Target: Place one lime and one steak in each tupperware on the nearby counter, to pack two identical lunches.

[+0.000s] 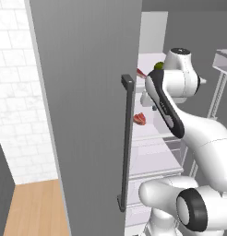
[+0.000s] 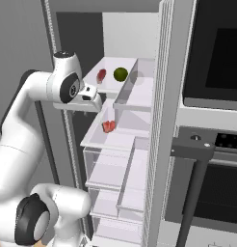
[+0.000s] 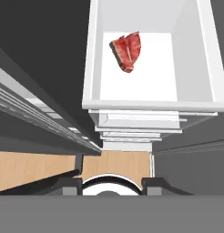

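An open refrigerator (image 2: pixel 139 144) stands beside a built-in oven (image 2: pixel 212 159), its white shelves (image 2: pixel 118 140) stacked behind the grey door (image 1: pixel 87 115) with its dark handle (image 1: pixel 127 143). Left to right on the top shelf lie a steak (image 2: pixel 101 75) and then a green lime (image 2: pixel 120 74). One shelf lower sits a second steak (image 2: pixel 109 126), red and marbled. In the hand view this lower steak (image 3: pixel 127 51) lies ahead of the fingers, slightly right of centre, its long axis slanted across the shelf. The gripper (image 2: pixel 91 94) hovers at the shelf's front edge, above and to the left of that steak, apart from it. The jaws hold nothing; how wide they stand I cannot tell. No tupperware or counter is in sight.
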